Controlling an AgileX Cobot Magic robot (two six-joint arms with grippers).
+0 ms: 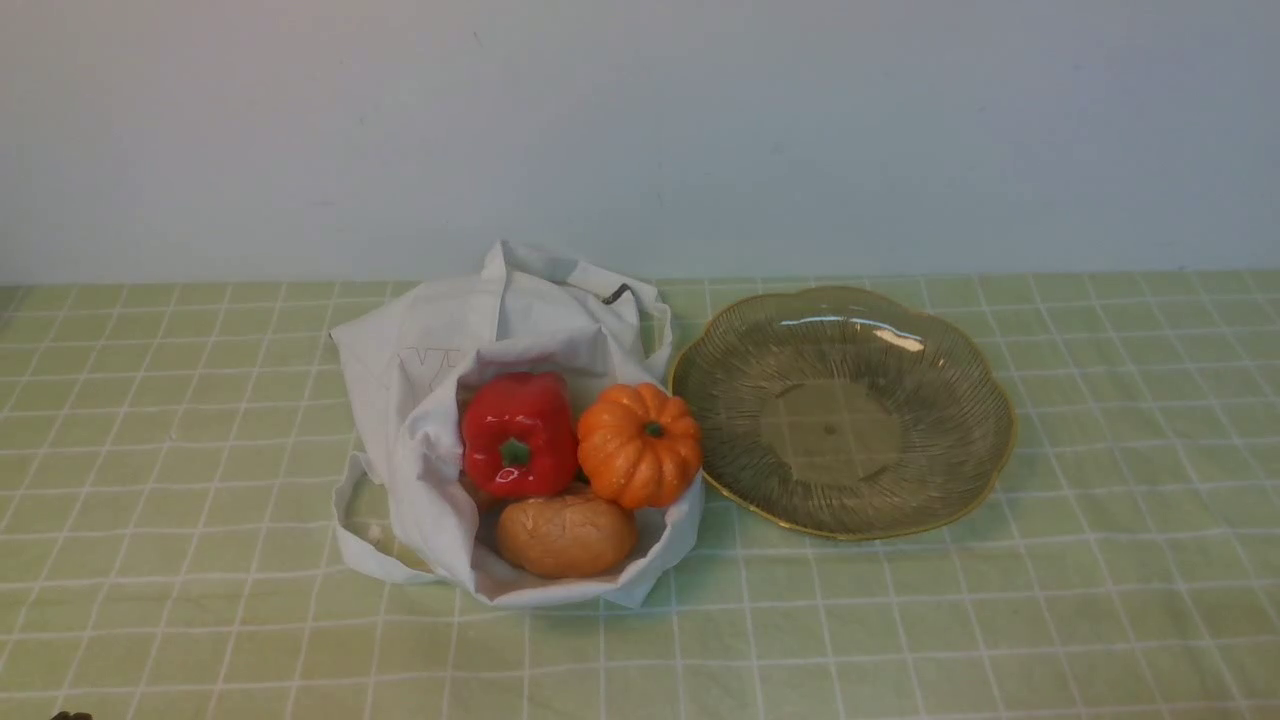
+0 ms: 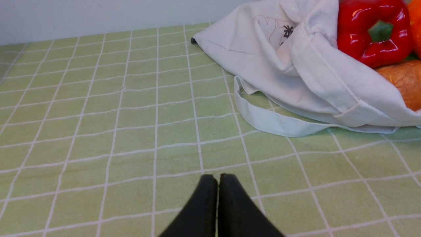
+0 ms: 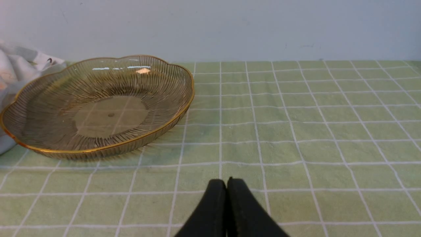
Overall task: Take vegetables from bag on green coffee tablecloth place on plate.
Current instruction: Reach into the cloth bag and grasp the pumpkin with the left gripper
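At the near edge of the worktop, low in the front view, only a dark scrap of the left arm shows. The left gripper [image 2: 218, 177] has its fingertips together, with nothing between them, over bare green tablecloth [image 2: 138, 184]. The right gripper [image 3: 229, 181] is likewise closed on nothing, above the cloth on the plate's side.

Farther in lies the white bag [image 1: 440, 480], slumped on its side left of centre, its mouth facing the robot. Nearest in that mouth is a brown, potato-like food [image 1: 566, 536], its long axis running roughly left to right. Just behind it sit the red bell pepper [image 1: 518, 435], green stem towards the robot, and, to the pepper's right, the orange pumpkin [image 1: 640, 446] at the bag's plate-side edge.

Beside the bag, on the right, the glass plate [image 1: 830, 430] stands empty; the placing has probably yet to begin. From the left gripper, the vegetables lie forward and to the right. That arm seems nearer the pepper, while the pumpkin, next to the plate, probably suits the right arm, reaching forward and left. Either gripper would need to part its fingers first. Beyond everything rises the pale wall [image 1: 640, 140].
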